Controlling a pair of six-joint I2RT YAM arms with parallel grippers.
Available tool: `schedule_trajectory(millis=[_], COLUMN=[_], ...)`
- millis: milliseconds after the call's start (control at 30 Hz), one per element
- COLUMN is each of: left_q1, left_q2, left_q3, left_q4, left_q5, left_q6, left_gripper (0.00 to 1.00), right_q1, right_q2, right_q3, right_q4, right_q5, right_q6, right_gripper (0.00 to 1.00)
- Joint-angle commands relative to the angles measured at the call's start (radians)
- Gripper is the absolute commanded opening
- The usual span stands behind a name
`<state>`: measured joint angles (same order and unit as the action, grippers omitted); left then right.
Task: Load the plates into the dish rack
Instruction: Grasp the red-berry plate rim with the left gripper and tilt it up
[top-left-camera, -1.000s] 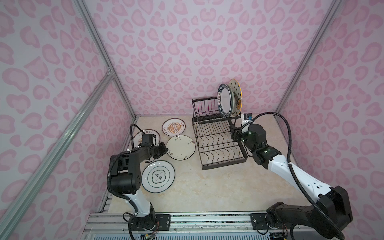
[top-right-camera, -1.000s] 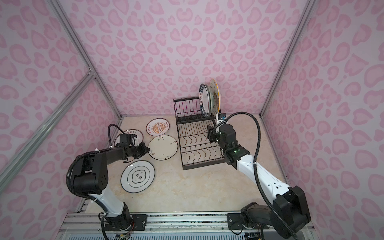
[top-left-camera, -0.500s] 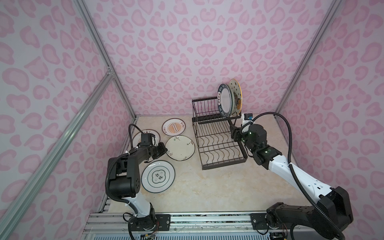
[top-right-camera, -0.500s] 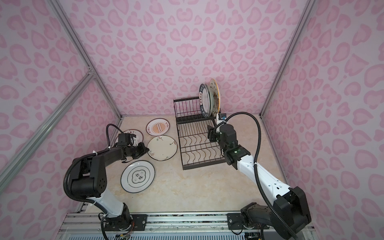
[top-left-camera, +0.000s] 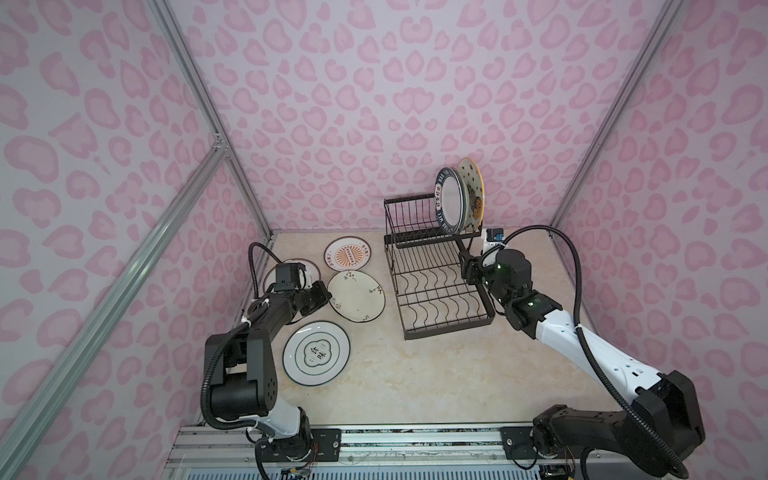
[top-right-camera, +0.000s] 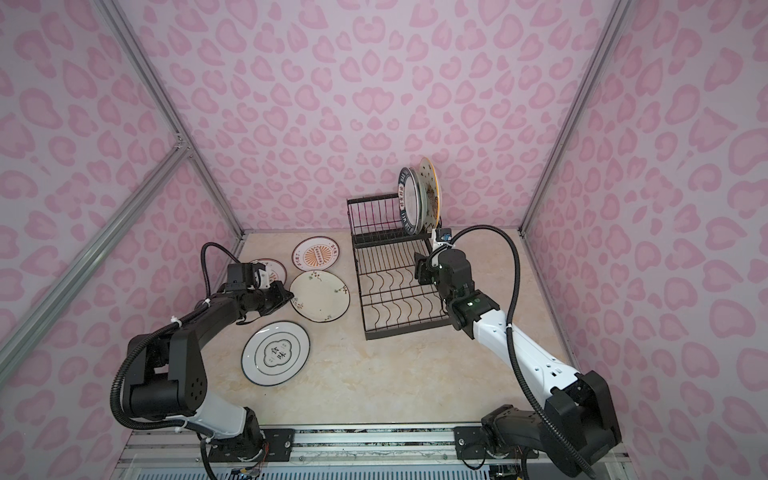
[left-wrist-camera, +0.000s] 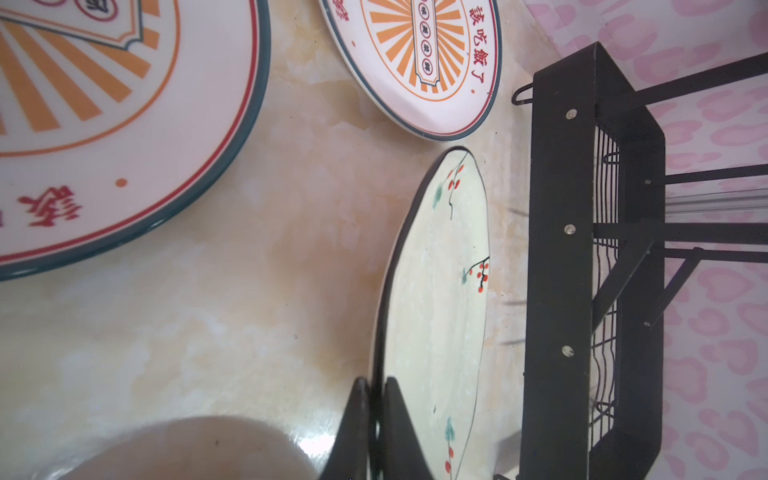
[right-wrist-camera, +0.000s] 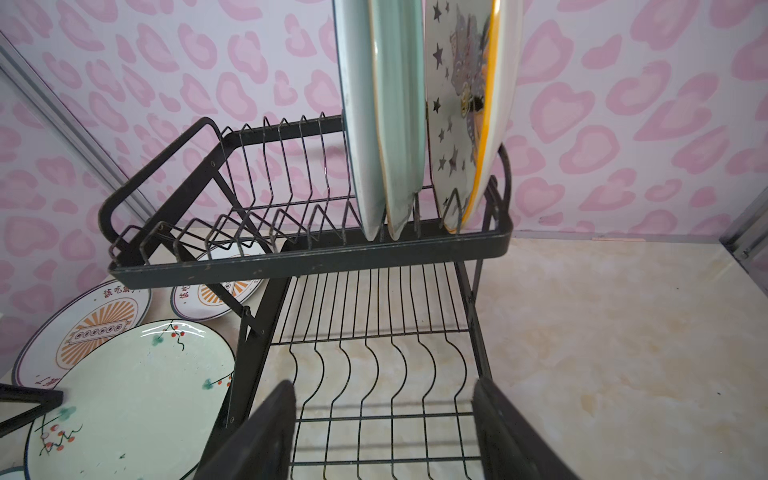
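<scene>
Standing in the dish rack (right-wrist-camera: 307, 253) above the released right gripper (right-wrist-camera: 382, 382), 3 plates (right-wrist-camera: 386, 104) are loaded; 4 are left on the bench (top-left-camera: 415, 374), w/ the cream plate (left-wrist-camera: 436, 291) rim grasped by the left gripper (left-wrist-camera: 376, 386).

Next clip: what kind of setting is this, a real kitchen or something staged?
Most likely a staged robot-recording booth, not a kitchen: pink patterned wall panels on aluminium framing, robot arms bolted to a front rail, and a dish rack and plates on a marble-look tabletop.
</scene>
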<state>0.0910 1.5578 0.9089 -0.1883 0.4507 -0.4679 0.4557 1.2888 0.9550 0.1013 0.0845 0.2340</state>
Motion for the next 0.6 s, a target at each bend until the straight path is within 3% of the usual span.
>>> schedule_trajectory(millis=[0, 567], left_q1=[0.005, 0.033], left_q2=[-0.027, -0.061], left_q3=[0.008, -0.035], left_q4=[0.030, 0.078], left_q5=[0.060, 0.123], left_q6=[-0.019, -0.061], left_gripper=[0.03, 0.03], right_q1=[-0.001, 0.007], right_q2=[0.006, 0.025], right_q3=[-0.010, -0.011], right_q4=[0.021, 0.032], right_q5=[-0.011, -0.058], right_q6=[0.012, 0.023], right_gripper=[0.66, 0.66])
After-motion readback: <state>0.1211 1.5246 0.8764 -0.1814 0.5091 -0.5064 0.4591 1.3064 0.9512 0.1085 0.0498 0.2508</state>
